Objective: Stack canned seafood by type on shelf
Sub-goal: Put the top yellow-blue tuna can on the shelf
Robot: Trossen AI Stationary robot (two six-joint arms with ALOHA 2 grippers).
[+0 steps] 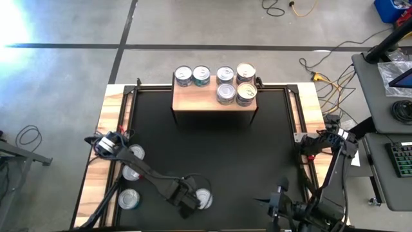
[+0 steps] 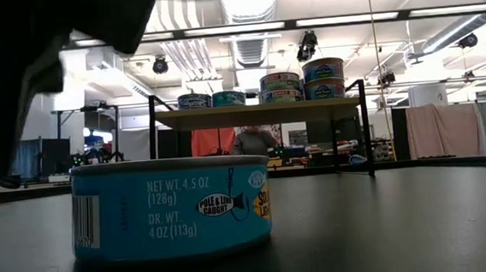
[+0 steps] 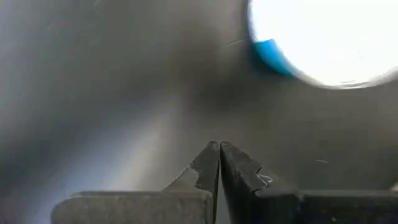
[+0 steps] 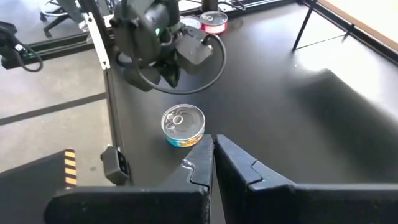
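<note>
Black mat (image 1: 212, 148): blue tin (image 1: 203, 198) sits just beside left gripper (image 1: 190, 205), fingers pressed together, empty. Rigid, prob slick metal, so grip across sides. Right gripper (image 1: 273, 205) pressed together too, idle.

Shelf (image 1: 212, 100) at the far edge of the black mat (image 1: 212, 161), tins (image 1: 219, 82) on top: two on its left half, more clustered on its right, some stacked two high. Left hand (image 1: 190, 205) low over the near mat, just beside a silver-topped tin (image 1: 205, 198). Three more tins (image 1: 132, 173) along the mat's left edge. Right hand (image 1: 278, 207) parked at near right.
</note>
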